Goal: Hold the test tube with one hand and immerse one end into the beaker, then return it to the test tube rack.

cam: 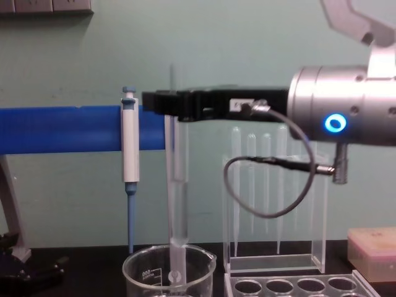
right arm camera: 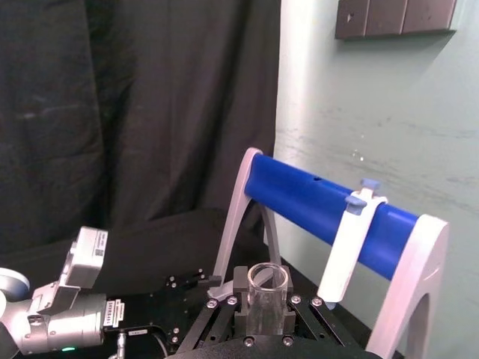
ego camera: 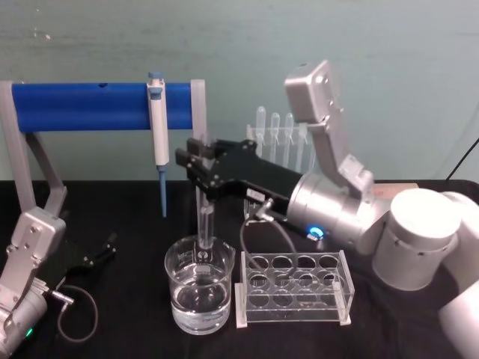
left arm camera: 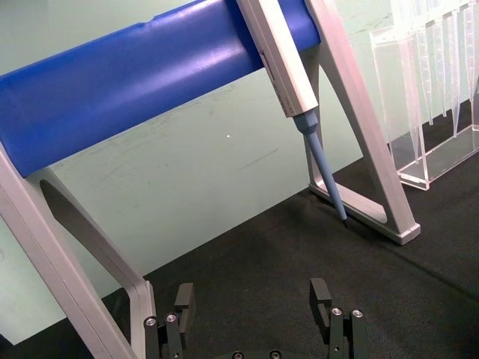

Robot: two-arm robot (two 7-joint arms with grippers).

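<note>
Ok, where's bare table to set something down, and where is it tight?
Bare cloth lies between the left gripper and the beaker, and farther back under the blue stand beside the hanging pipette. Tight: the beaker sits close beside the tube rack, with the right gripper holding the test tube above the beaker.

I see the clear glass test tube [ego camera: 203, 218] held upright near its top by my right gripper [ego camera: 196, 163]. Its round lower end sits just above the rim of the wide, clear beaker [ego camera: 185, 295], which holds clear liquid.
</note>
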